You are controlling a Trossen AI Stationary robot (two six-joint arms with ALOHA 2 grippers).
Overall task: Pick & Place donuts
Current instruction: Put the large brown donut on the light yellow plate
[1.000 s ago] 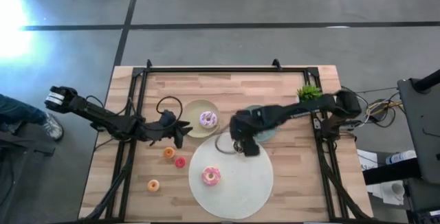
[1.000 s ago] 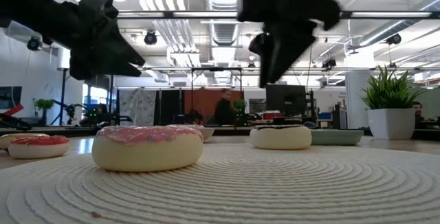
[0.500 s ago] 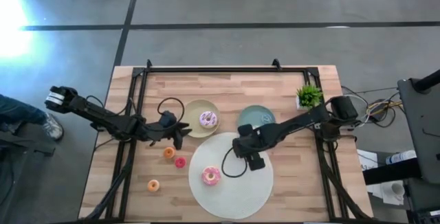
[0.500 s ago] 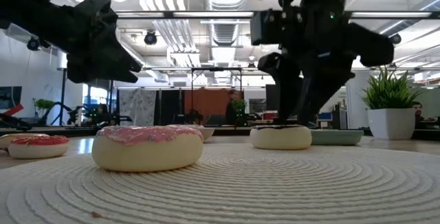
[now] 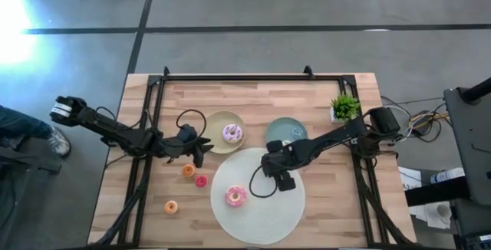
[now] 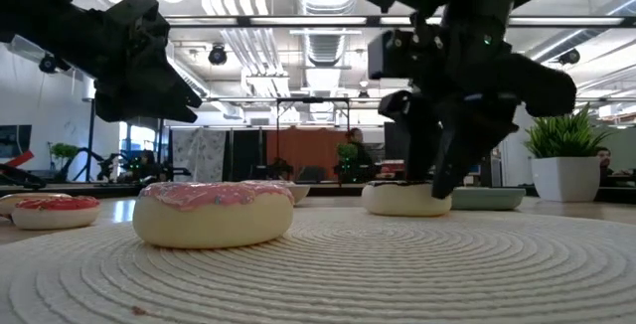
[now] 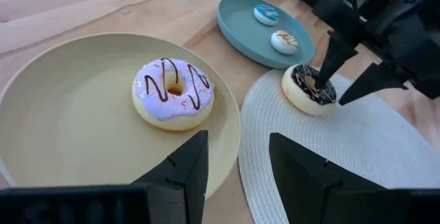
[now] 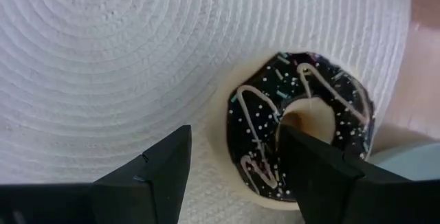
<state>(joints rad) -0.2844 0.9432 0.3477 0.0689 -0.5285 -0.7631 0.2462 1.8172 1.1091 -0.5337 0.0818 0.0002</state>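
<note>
Nearest, at the tabletop's front edge, a big white round mat (image 5: 268, 212) is laid, with a bright pink donut (image 5: 235, 196) resting on its front half. Off the mat's left edge, three mini donuts are scattered on bare wood: an orange one (image 5: 170, 206) closest to the front, then a red-pink one (image 5: 201, 181) and a second orange one (image 5: 188, 171).

At the mat's far edge the dark chocolate donut (image 8: 337, 107) is found, and the right gripper (image 8: 234, 141) is lowered onto it, fingers parted (one over the centre hole, one outside the rim). Nothing is clamped yet.

The left gripper (image 5: 204, 149) is held open above the table, just beside the beige plate (image 5: 215, 123), on which the pale pink-white donut (image 5: 232, 133) lies.

Farther back the teal plate (image 7: 240, 25) carries a cream mini (image 7: 284, 42) and a blue mini (image 7: 265, 14). A potted plant (image 5: 344, 104) stands near the far right corner.

Since only one side of the ring would be pinched, the chocolate donut could tilt or slip when lifted, and the teal plate close behind could be bumped.

Counted: three larger donuts, five minis, two plates, one mat.
</note>
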